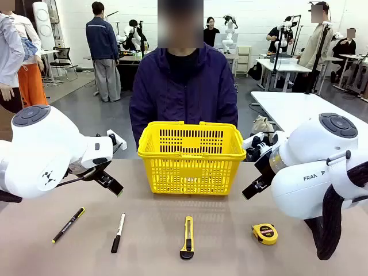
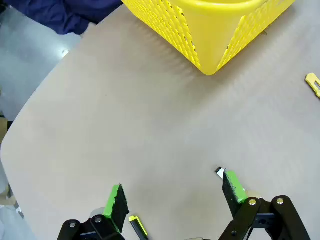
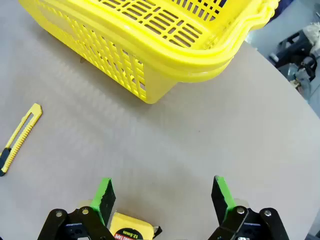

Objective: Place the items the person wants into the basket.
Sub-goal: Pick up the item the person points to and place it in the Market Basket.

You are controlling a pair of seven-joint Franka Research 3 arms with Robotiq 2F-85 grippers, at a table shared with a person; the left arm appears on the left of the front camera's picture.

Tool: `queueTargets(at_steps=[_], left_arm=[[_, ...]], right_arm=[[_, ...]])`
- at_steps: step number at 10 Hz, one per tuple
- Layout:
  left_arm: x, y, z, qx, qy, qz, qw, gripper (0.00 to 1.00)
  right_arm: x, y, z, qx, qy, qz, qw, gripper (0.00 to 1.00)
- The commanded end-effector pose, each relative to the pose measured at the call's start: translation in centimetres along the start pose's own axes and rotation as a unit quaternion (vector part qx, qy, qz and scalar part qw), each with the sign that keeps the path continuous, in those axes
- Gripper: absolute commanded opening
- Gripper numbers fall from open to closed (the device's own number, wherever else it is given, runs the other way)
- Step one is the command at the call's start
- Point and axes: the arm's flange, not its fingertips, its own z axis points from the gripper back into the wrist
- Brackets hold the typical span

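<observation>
Hovering: the left gripper (image 1: 112, 183) and right gripper (image 1: 252, 188) hang over the table, each with its fingers spread apart and nothing between them.
Tape measure (image 1: 265, 233): lies at the near right of the table, just on the near side of the right gripper. In the right wrist view it sits low between the green pads, closer to one of them.
Pen (image 1: 68, 225): lies at the near left, its long axis slanting from near-left to far-right, yellow end farther.
Nearer arm: right for the tape measure, left for the pen.
Basket (image 1: 191, 172): stands at far centre between the arms, open top up, in front of the person (image 1: 183, 92).
Left alone: white marker (image 1: 118, 232) and utility knife (image 1: 187, 237), mid-row.
Judgement: a straight descent with a slight draw toward the near edge should bracket either item.
</observation>
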Motion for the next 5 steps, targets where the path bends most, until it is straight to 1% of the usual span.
queueTargets(at_steps=[1,5], left_arm=[[0.0,0.0,0.0,0.0,0.0,0.0,1.0,1.0],[0.0,0.0,0.0,0.0,0.0,0.0,1.0,1.0]], right_arm=[[0.0,0.0,0.0,0.0,0.0,0.0,1.0,1.0],[0.0,0.0,0.0,0.0,0.0,0.0,1.0,1.0]])
